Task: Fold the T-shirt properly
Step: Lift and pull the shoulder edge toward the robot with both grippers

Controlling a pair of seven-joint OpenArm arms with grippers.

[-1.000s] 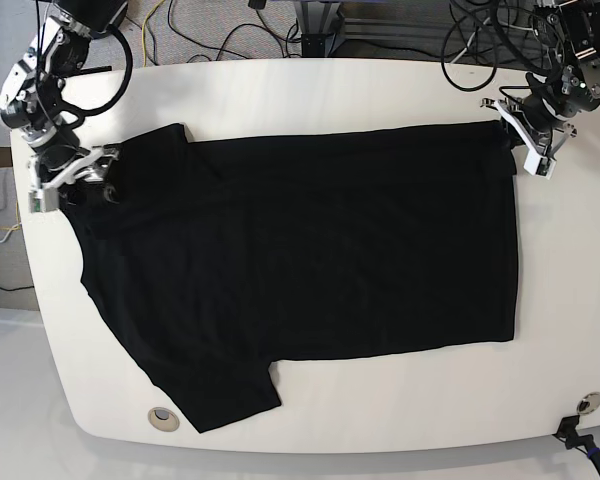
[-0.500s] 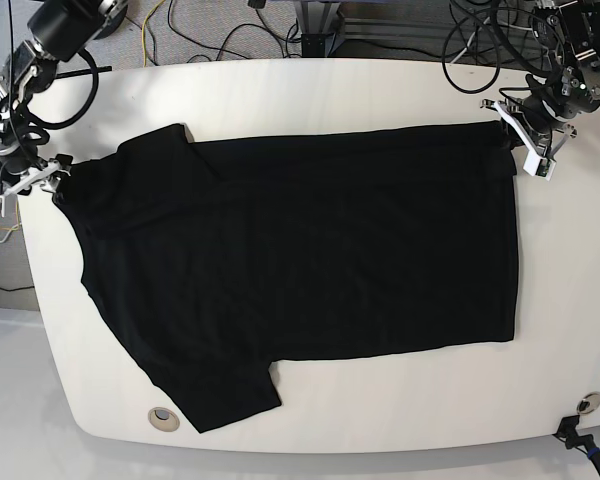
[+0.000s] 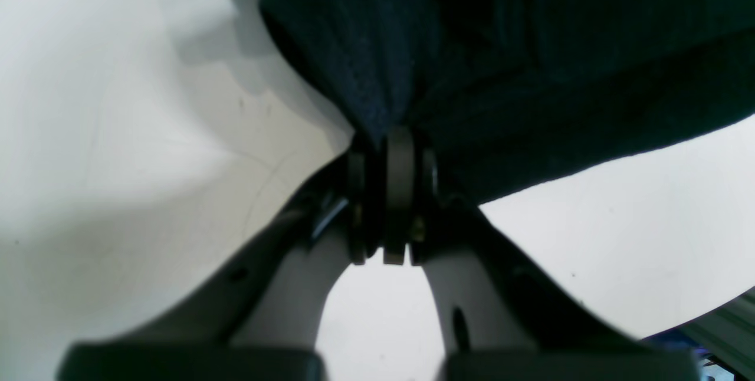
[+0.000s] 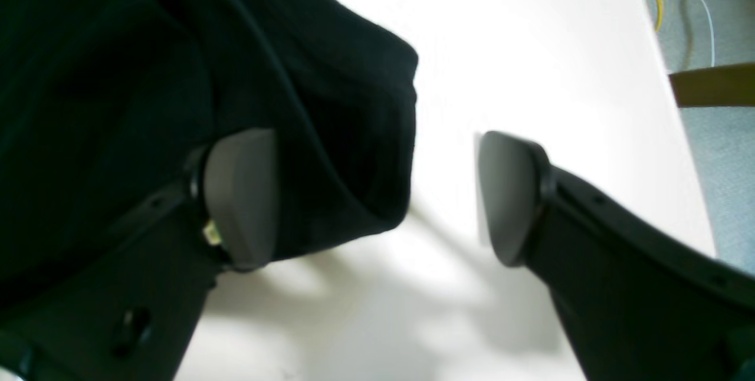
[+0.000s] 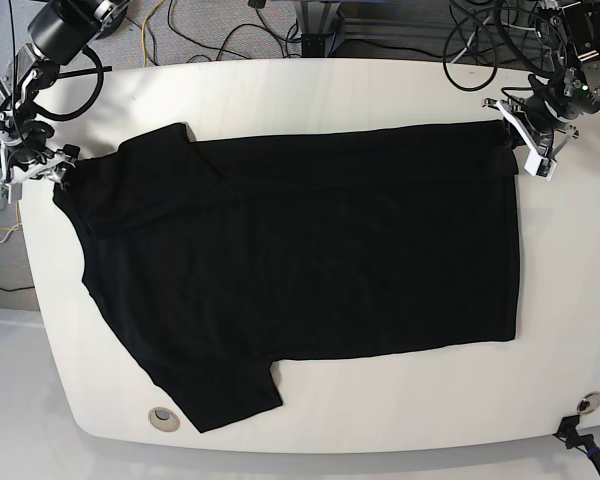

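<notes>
We see the T-shirt (image 5: 300, 270) spread flat across the white table (image 5: 310, 90), filling most of its width. One sleeve reaches toward the near edge on the base view's left, by a small round fitting (image 5: 163, 418) set in the table. Bare table runs along the far edge above the cloth, in a broad strip along the near edge, and in a margin on the base view's right. On the base view's left the cloth nearly meets the table's rim.

Our left gripper (image 5: 525, 140) sits at the shirt's far corner on the base view's right, its arm reaching in from beyond that corner of the table. In the left wrist view the left gripper (image 3: 392, 192) has its pads pressed together with a fold of black fabric pinched between them.

Our right gripper (image 5: 35, 170) hangs at the table's rim by the shirt's other far corner. In its wrist view the right gripper (image 4: 377, 192) stands wide apart: one pad lies against the cloth's edge, the other over bare table, and nothing is clamped.
</notes>
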